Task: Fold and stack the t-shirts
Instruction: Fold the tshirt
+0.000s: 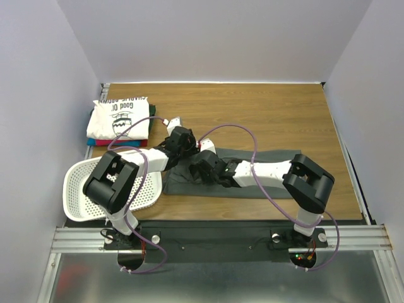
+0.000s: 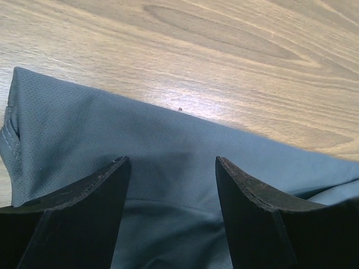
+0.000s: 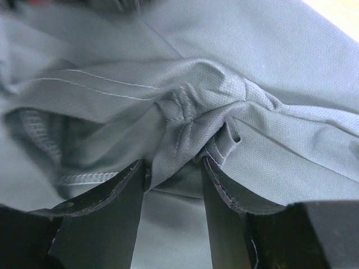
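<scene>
The dark charcoal-grey t-shirt (image 1: pixel 271 156) lies across the table's middle as a long, partly folded strip. My left gripper (image 1: pixel 183 142) hovers at the strip's far left end. In the left wrist view it (image 2: pixel 171 162) is open over flat grey cloth (image 2: pixel 112 134), with nothing pinched. My right gripper (image 1: pixel 199 166) sits just in front of it, and in the right wrist view it (image 3: pixel 173 163) is partly open at a bunched fold of the same shirt (image 3: pixel 190 112). A white t-shirt with a dark printed graphic (image 1: pixel 120 117) tops a stack at the back left, with red and blue edges (image 1: pixel 95 142) showing under it.
A white perforated basket (image 1: pixel 79 183) lies at the front left beside the left arm's base. Bare wooden table (image 1: pixel 265 113) stretches behind and to the right of the grey shirt. Grey walls close in the table on three sides.
</scene>
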Controlling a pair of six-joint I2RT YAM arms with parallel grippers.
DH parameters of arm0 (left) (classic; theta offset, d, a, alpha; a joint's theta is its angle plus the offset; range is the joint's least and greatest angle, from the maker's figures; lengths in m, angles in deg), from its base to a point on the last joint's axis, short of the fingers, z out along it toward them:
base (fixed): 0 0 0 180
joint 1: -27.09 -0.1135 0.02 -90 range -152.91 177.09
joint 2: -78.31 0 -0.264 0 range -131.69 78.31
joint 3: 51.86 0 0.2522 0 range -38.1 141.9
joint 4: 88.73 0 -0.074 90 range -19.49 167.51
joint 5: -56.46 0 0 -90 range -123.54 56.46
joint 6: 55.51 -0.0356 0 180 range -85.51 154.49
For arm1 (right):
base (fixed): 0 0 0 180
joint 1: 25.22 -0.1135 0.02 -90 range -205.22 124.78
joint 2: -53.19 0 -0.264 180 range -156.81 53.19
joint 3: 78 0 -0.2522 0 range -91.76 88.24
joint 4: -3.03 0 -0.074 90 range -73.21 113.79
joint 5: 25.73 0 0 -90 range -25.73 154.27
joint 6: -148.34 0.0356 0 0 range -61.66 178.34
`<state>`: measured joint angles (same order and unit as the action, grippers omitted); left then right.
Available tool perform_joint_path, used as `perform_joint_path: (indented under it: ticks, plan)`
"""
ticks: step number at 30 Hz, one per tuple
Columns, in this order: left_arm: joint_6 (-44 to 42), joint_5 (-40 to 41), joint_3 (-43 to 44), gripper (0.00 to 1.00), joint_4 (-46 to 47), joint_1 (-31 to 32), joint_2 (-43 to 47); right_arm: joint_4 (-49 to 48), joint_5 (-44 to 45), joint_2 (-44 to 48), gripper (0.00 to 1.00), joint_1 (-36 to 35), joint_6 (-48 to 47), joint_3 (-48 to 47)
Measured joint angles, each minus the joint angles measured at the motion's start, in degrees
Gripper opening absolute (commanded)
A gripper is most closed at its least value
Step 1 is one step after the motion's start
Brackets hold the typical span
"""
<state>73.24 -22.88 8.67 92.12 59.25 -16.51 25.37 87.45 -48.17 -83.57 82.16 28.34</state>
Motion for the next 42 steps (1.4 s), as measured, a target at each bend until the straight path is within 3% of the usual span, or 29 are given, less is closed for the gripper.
perform_joint_path:
  ticks: [19, 32, 42]
  plan:
    - [0.0, -1.7, -2.5, 0.73, 3.3, -1.8, 0.0, 4.4, 18.6, -0.2, 0.51, -1.7, 4.9, 1.0]
    - [0.0, -1.8, -3.8, 0.72, 5.8, -2.8, 0.1, 7.1, 19.2, 8.2, 0.53, -1.7, 8.5, 4.7]
    - [-0.8, -2.9, -4.0, 0.72, 5.9, -3.0, 0.2, 1.2, 10.3, 9.3, 0.53, -2.8, 4.3, 4.7]
